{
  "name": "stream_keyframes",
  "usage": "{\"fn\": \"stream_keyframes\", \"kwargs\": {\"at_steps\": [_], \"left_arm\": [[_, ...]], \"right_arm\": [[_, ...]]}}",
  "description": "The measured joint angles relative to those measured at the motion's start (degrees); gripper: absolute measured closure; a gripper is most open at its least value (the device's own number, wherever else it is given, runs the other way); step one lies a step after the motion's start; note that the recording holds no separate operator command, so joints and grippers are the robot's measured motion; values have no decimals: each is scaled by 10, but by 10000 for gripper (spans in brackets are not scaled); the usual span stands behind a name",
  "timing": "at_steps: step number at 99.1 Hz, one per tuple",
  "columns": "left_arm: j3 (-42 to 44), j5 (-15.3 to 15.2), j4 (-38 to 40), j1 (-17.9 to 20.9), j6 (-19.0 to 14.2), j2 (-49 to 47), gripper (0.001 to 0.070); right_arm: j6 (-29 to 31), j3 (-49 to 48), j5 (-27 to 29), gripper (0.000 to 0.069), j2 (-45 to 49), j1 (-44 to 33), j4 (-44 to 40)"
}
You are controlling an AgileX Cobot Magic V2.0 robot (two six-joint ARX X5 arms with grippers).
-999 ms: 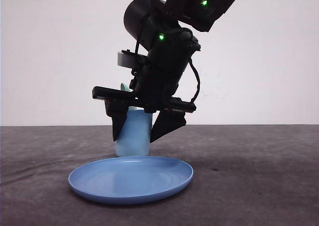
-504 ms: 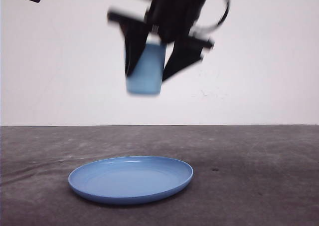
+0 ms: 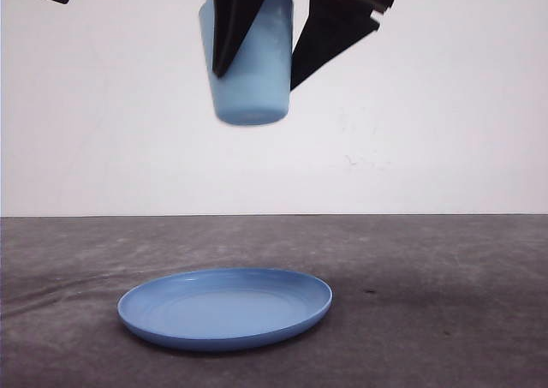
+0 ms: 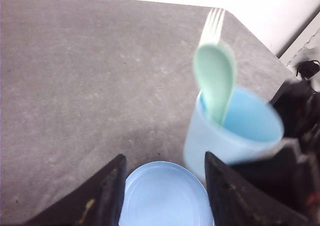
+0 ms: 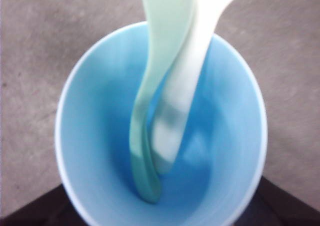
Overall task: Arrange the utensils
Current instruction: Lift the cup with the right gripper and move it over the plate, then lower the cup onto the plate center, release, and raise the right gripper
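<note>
1. A grey table (image 3: 445, 319) against a white wall carries a blue plate (image 3: 224, 307).
2. High above it, the right gripper (image 3: 265, 54) clamps the cup (image 3: 250, 62); the left gripper (image 4: 162, 186) is spread, holding nothing.
3. The spoon (image 4: 215, 81) and fork (image 4: 212, 26) stand loose in the cup: light, stiff, slippery plastic, probably best pinched at the upper ends.

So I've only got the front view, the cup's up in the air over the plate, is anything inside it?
Observer: Yes. The right wrist view shows a mint-green spoon and a white fork standing in the cup, handles down.
Operator: Which gripper has the cup?
Observer: The right gripper; its fingers sit on either side of the cup's wall.
Operator: And where's the left gripper?
Observer: The left gripper is open, looking down on the plate, holding nothing.
</note>
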Motion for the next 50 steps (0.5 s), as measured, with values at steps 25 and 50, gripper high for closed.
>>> {"fn": "stream_keyframes", "kwargs": {"at_steps": [25, 50], "left_arm": [[0, 0, 0, 0, 0, 0, 413], [0, 0, 0, 0, 0, 0, 413]], "right_arm": [[43, -152, 15, 314, 19, 36, 194], [61, -175, 29, 314, 89, 45, 240]]}}
